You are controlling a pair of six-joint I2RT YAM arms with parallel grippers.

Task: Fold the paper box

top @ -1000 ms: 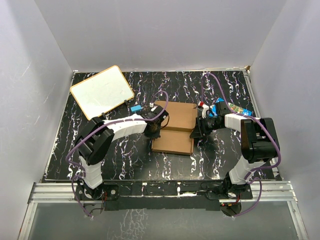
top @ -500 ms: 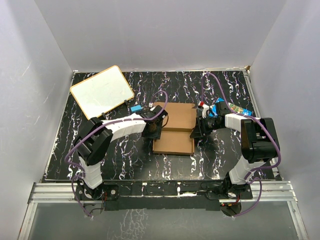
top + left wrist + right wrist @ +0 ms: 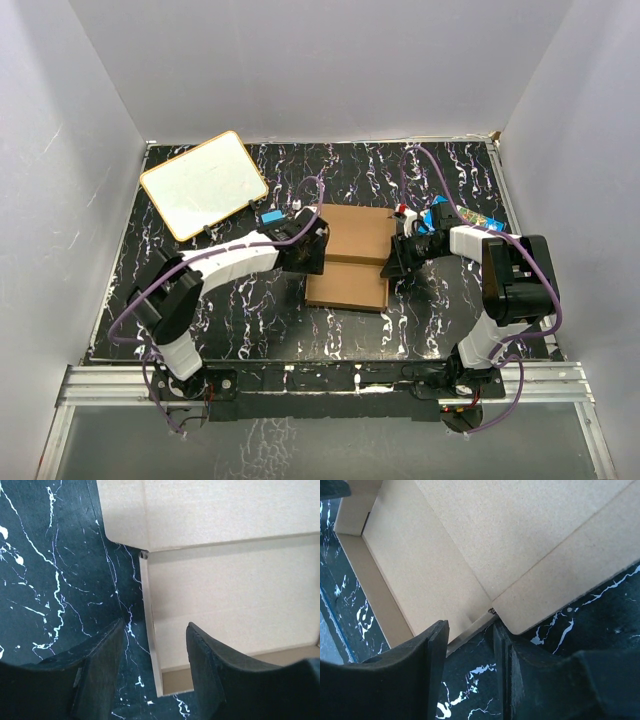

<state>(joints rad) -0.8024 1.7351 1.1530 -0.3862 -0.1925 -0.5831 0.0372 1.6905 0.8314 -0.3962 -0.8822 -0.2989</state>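
when held against the overhead view of a second ago, shows one clear change: left end effector (image 3: 155,630), shut then at the left edge of the paper box (image 3: 350,280), now with fingers apart and sitting a little higher over that edge, forearm swung with it. in the wrist view, straddles the upright left side wall (image 3: 151,650); wall in the gap, touching neither finger so far as can be told. stands unaided, so crease judged to be holding.

right end effector (image 3: 470,627): same spot at the box's right edge, fingers slightly apart, a touch wider than before. thin right wall (image 3: 462,632) entering the gap near the corner. cannot tell whether the pads brush it; no firm clamp seen.

box itself unmoved, central on the tabletop (image 3: 250,310) between both arms. near half a shallow tray with raised walls, far panel (image 3: 360,228) lying flat.

judgement: wall-forming step about finished, both sides being let go. far panel not yet brought over, so task roughly midway. risk: released walls springing outward.
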